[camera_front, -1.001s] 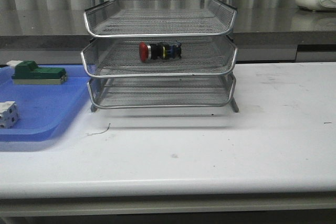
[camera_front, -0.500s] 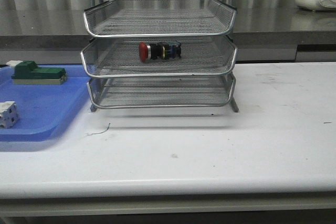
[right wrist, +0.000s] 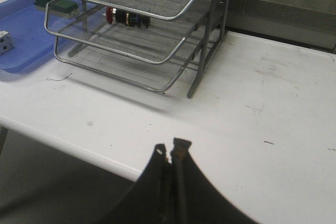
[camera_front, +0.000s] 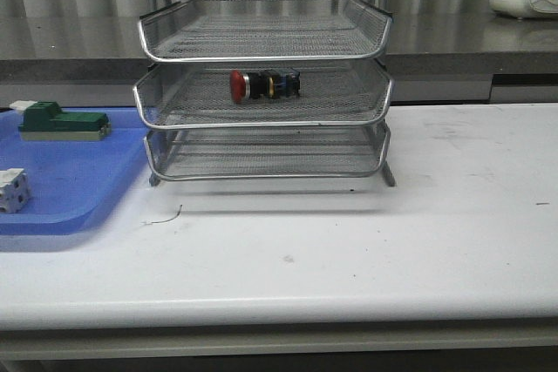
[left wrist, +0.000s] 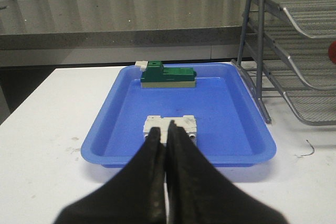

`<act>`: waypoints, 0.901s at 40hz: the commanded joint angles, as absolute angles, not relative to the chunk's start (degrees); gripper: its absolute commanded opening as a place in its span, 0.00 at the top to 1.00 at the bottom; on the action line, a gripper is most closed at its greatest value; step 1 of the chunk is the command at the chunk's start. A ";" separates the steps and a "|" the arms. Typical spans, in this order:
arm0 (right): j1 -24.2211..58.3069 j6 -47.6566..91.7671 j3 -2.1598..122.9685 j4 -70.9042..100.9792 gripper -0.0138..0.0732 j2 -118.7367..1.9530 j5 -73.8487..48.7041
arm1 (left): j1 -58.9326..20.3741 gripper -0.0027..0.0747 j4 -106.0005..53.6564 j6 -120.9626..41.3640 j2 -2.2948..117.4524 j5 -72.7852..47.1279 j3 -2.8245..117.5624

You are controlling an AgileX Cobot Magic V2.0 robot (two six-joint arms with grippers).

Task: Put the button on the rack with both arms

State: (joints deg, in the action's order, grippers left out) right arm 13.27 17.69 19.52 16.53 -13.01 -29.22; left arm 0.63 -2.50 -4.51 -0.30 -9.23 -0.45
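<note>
The button (camera_front: 265, 84), with its red head pointing left, lies on its side on the middle tier of the silver wire rack (camera_front: 266, 119). The right wrist view also shows the button (right wrist: 126, 17) on that tier of the rack (right wrist: 152, 59). Only a sliver of red at the frame edge shows in the left wrist view, beside the rack (left wrist: 294, 51). My left gripper (left wrist: 166, 132) is shut and empty, pulled back near the table's front edge before the blue tray. My right gripper (right wrist: 171, 150) is shut and empty over the table's front edge, far from the rack. Neither arm appears in the front view.
A blue tray (camera_front: 78, 206) sits left of the rack and holds a green-and-beige block (camera_front: 63, 122) and a small white block (camera_front: 12, 190). A thin wire scrap (camera_front: 166, 215) lies on the white table (camera_front: 392, 241). A grey counter runs behind.
</note>
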 commanded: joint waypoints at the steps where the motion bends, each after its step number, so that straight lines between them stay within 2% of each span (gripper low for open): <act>1: 13.00 18.03 19.44 16.71 0.91 -13.25 -25.12 | 0.44 0.99 -2.63 -3.93 -1.65 -4.00 -0.94; 8: 10.94 16.85 13.98 13.94 0.91 -8.98 -19.34 | 0.44 0.99 -2.63 -3.93 -1.65 -4.00 -0.94; 16: 2.90 7.04 5.23 8.96 0.91 -1.86 -9.82 | 0.44 0.99 -2.63 -3.93 -1.65 -4.00 -0.94; 25: 0.61 4.62 -1.48 7.55 0.91 1.53 -8.87 | 0.44 0.99 -2.63 -3.93 -1.65 -4.00 -0.94; 36: 0.61 4.62 -1.38 6.52 0.91 1.53 -10.78 | 0.44 0.99 -2.63 -3.93 -1.65 -4.00 -0.94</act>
